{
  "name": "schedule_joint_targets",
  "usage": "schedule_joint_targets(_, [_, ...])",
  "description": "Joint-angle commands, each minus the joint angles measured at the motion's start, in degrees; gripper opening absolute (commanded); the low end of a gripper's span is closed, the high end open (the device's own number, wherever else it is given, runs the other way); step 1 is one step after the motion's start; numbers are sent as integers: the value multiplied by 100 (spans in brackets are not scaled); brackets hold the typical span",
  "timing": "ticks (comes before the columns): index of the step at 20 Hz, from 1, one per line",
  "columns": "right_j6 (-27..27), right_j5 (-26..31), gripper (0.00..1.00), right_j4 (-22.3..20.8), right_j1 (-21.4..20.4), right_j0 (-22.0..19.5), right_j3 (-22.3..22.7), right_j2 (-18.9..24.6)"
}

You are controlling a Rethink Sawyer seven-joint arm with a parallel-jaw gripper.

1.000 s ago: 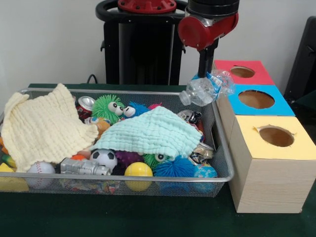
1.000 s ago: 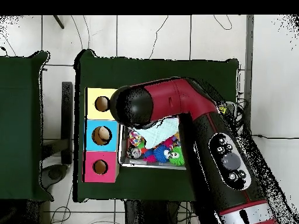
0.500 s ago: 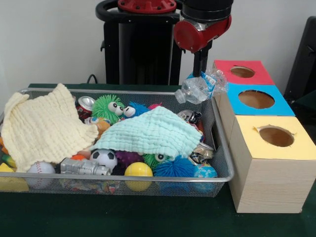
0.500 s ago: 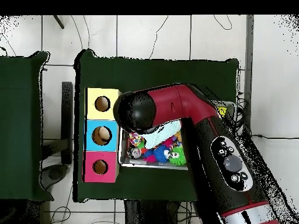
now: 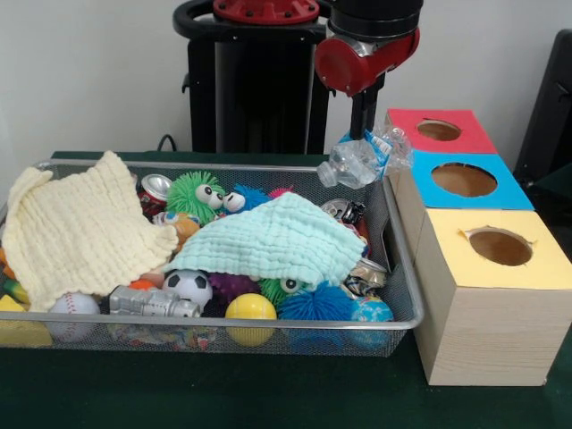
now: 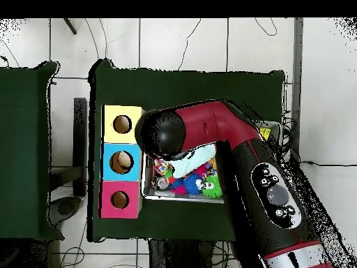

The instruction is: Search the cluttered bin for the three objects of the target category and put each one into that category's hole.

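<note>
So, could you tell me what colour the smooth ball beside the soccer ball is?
Yellow, clearest in front view.

My arm (image 6: 237,160) is glossy red with a rounded black joint cap (image 6: 162,131) sitting just beside the yellow box (image 6: 122,123), a black panel of round grey buttons (image 6: 277,195) farther from that box, and a narrow black stem (image 5: 364,112) under my red wrist (image 5: 362,58).

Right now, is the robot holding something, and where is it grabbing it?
Yes. The gripper holds a crushed clear plastic bottle around its middle, at the blue label, lifted above the wire mesh bin.
</note>
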Motion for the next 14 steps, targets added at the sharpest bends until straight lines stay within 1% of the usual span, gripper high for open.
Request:
schedule_joint_targets(1, [-519, 587, 0, 113, 132, 36, 249, 203])
schedule_joint_targets(14, [-396, 505, 0, 81, 187, 136, 226, 134])
